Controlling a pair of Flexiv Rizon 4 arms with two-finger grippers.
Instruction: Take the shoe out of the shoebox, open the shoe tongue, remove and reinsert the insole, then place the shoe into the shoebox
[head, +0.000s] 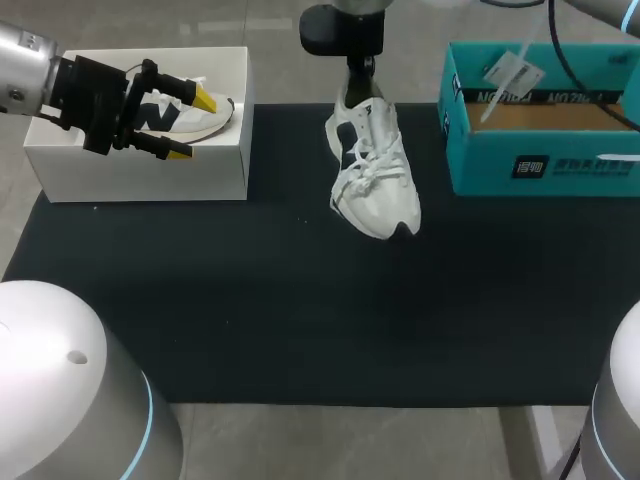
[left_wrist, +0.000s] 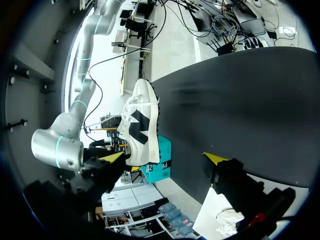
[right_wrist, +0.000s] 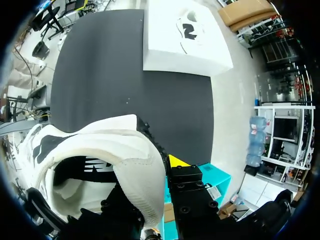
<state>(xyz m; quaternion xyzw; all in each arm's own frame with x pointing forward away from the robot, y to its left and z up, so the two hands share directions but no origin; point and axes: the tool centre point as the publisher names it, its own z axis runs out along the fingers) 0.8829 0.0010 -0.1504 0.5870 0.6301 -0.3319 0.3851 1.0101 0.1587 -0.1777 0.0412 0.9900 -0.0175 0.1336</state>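
Observation:
A white shoe (head: 375, 170) with dark side patches hangs toe-down over the middle of the black mat (head: 300, 300). My right gripper (head: 358, 78) is shut on its heel collar from above. In the right wrist view the heel (right_wrist: 135, 145) sits between that gripper's (right_wrist: 159, 167) fingers, one inside the shoe and hidden. My left gripper (head: 192, 125) stands open over the white shoebox (head: 140, 170), well above a second white shoe (head: 218, 120) lying in it. From the left wrist, the gripper (left_wrist: 165, 158) is wide open and the held shoe (left_wrist: 142, 125) hangs ahead of it.
A teal shoebox (head: 540, 150) stands open at the back right of the mat, with a tag and cable above it. The white shoebox (right_wrist: 185, 55) sits at the back left. The mat's front half lies bare.

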